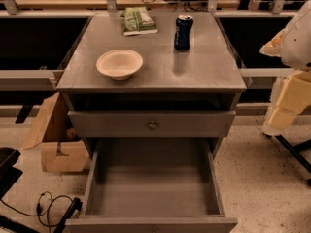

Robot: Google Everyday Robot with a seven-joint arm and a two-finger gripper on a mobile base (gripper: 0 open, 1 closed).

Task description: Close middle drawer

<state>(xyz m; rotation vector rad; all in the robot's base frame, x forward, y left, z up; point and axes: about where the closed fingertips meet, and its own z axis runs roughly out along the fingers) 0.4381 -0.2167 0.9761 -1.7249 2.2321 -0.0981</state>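
Observation:
The middle drawer is pulled far out of the grey cabinet toward me. Its plain grey box interior is empty, and its front panel lies at the bottom edge of the view. Above it, a drawer front with a small round knob sits nearly flush with the cabinet. The lowest drawer is hidden under the open one. My gripper is in view. Its bulky white and cream shape stands at the right edge, apart from the cabinet.
On the cabinet top stand a cream bowl, a blue can and a green packet. A cardboard box leans left of the cabinet. A black cable and a black object lie on the floor at the lower left.

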